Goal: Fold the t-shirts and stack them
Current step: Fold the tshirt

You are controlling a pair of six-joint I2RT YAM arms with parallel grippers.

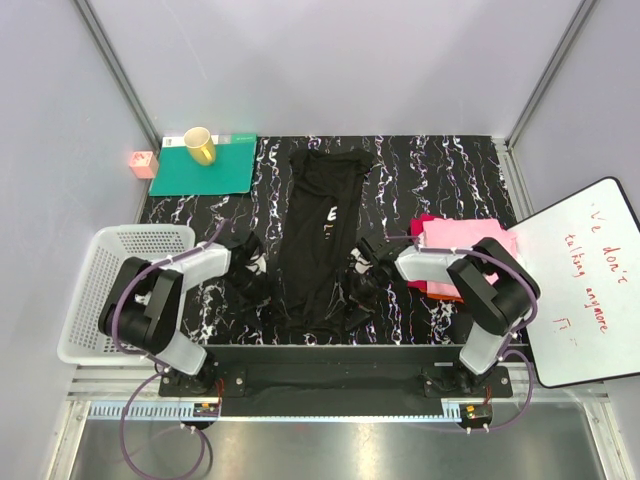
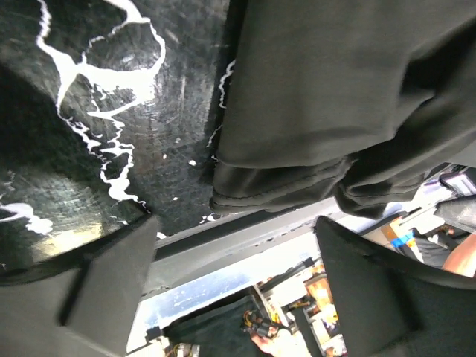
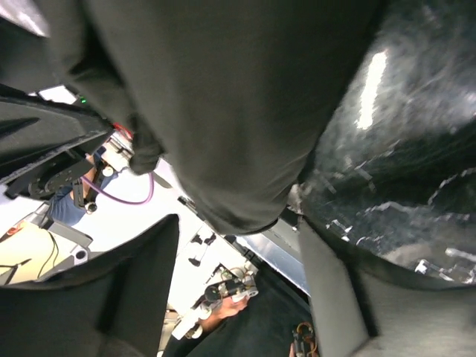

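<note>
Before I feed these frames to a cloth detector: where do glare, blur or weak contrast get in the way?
Top external: evenly lit and sharp, but the black t-shirt barely separates from the dark marbled table. Left wrist: cloth crisp, near fingers out of focus. Right wrist: a glare streak on the table, the room beyond washed out white, fingers blurred too.

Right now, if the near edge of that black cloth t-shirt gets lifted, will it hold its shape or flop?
Likely floppy: the black cloth t-shirt lies in soft bunched folds near its hem. It looks thin, so probably light, sagging wherever unsupported. On the glossy marbled tabletop it may slide when pushed.
</note>
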